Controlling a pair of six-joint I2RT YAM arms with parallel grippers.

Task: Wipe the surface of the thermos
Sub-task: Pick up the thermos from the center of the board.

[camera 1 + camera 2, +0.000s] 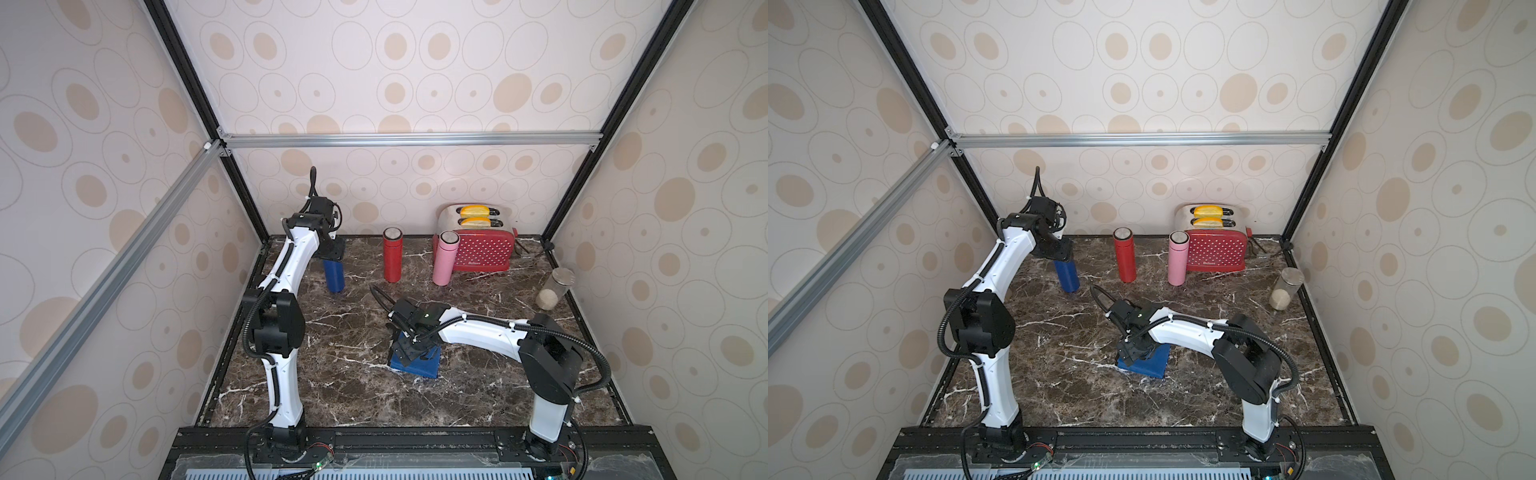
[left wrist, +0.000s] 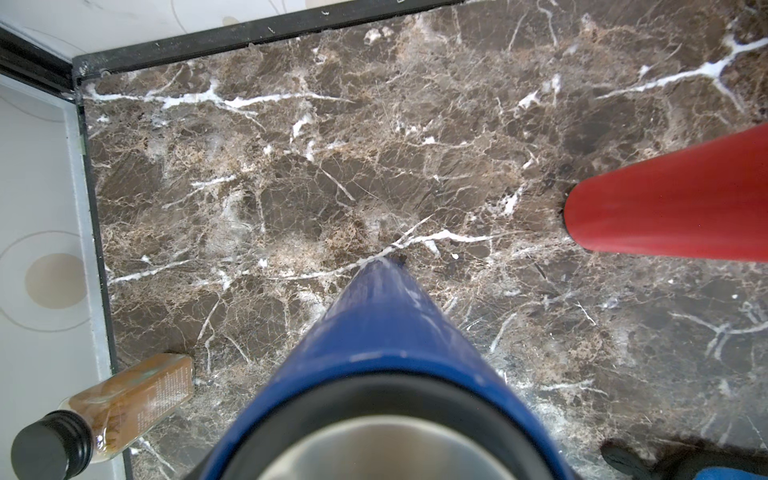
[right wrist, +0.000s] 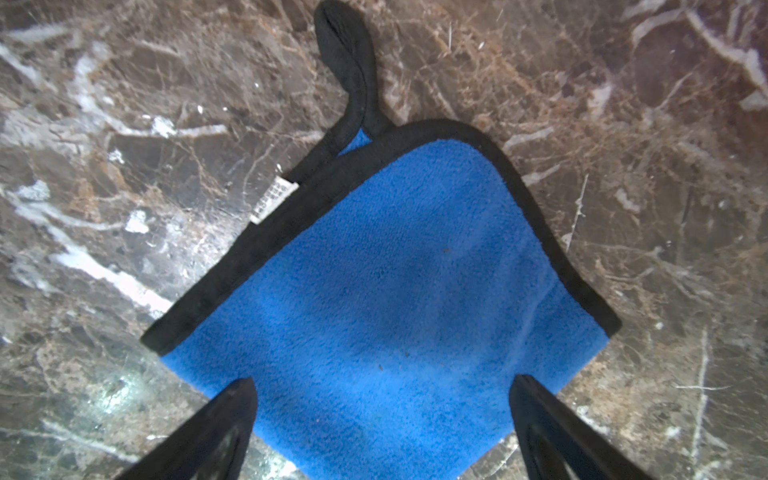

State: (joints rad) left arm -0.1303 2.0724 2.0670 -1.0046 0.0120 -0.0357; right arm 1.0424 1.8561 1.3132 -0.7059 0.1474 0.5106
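Top views: left claw (image 1: 332,254) sits on the blue thermos (image 1: 334,276) top, grip unclear; right claw (image 3: 382,380) is spread wide over the cloth (image 3: 395,291).
On the table (image 1: 353,395), well left of the toaster (image 1: 482,249), the blue thermos stands upright. A loose hold could tip it, and the cloth may bunch when pinched. Red thermos (image 1: 392,257) and pink thermos (image 1: 444,262) stand between, pink just beside the toaster. The jar (image 1: 555,289) is to its right, the spice bottle (image 2: 124,399) farthest left. Wiping could knock the red one.

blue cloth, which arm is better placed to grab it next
Right. The right gripper hangs over the blue cloth, jaws spread wide above it. The left gripper is away at the top of the blue thermos, near the back wall.
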